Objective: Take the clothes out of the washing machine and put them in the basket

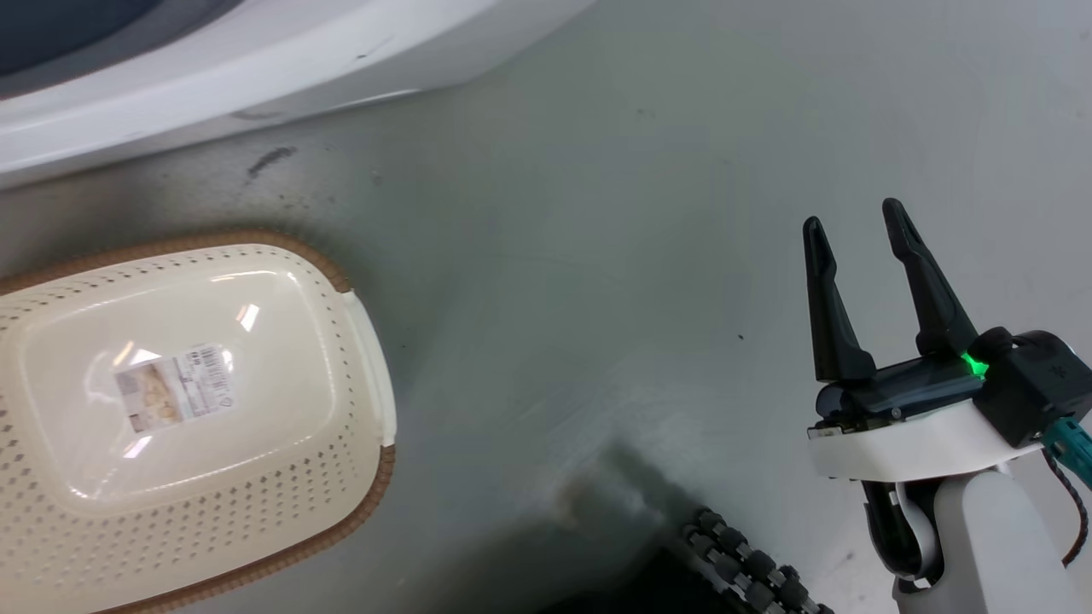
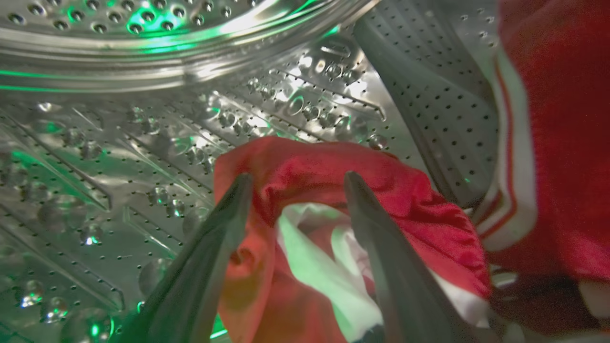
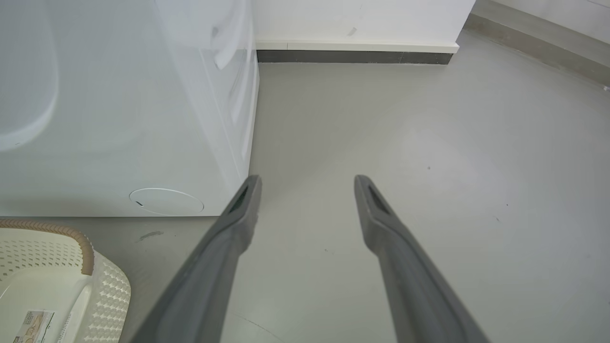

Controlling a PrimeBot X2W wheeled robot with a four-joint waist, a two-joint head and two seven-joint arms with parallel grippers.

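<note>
Left wrist view: jaws apart at red garment [image 2: 329, 164]

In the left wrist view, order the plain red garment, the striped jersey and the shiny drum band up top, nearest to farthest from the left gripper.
1. plain red garment, right at the left gripper.
2. striped jersey, at the view's right.
3. shiny drum band, across the top, behind both.
</note>
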